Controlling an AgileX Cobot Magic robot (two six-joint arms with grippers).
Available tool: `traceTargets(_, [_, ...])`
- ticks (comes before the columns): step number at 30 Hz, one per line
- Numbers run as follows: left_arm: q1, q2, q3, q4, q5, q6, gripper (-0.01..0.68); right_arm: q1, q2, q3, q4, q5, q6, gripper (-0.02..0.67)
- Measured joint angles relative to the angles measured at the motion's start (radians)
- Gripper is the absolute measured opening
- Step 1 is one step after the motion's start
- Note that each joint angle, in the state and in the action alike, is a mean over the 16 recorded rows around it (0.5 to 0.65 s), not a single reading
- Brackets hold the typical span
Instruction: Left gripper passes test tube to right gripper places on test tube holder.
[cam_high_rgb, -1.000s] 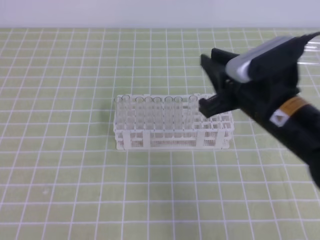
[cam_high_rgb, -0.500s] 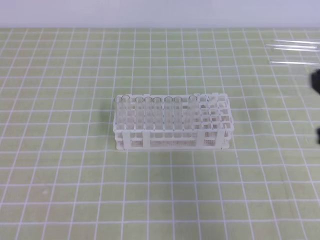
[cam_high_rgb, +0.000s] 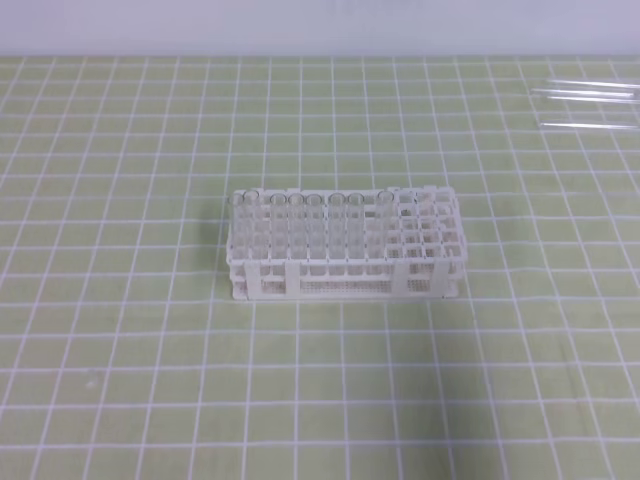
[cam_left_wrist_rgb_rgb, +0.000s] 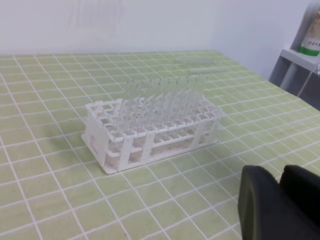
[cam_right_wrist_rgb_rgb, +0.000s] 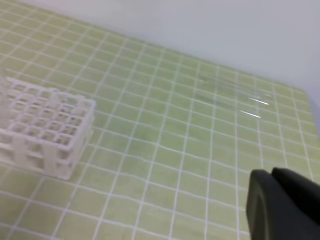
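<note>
The white test tube holder stands mid-table with several clear tubes upright in its left and middle holes; its right holes are bare. Loose test tubes lie flat on the mat at the far right. Neither gripper appears in the high view. In the left wrist view, the left gripper sits low at the bottom right, jaws almost together and holding nothing, well short of the holder. Seen from the right wrist, the right gripper is shut and empty, right of the holder and nearer than the loose tubes.
A green mat with a white grid covers the table up to a white wall at the back. A grey shelf with a bottle stands off the table's far right in the left wrist view.
The right arm, which hovered open over the holder's right end a second ago, has withdrawn to the right out of the high view and shut. The holder and tubes have not moved.
</note>
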Motion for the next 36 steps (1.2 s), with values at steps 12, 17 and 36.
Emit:
traceTargets(12, [-0.001,0.005,0.0,0.001,0.002,0.0,0.07,-0.054,-0.306,0.444,-0.152,-0.229,0.278,-0.015])
traceTargets(17, [-0.001,0.009,0.0,0.001,0.004,0.0,0.069,-0.058,-0.399,0.567,-0.168,-0.296,0.348,-0.015])
traceTargets(36, [0.0,-0.003,0.0,0.003,-0.006,0.0,0.07,-0.058,-0.496,0.628,-0.011,-0.265,0.247,-0.015])
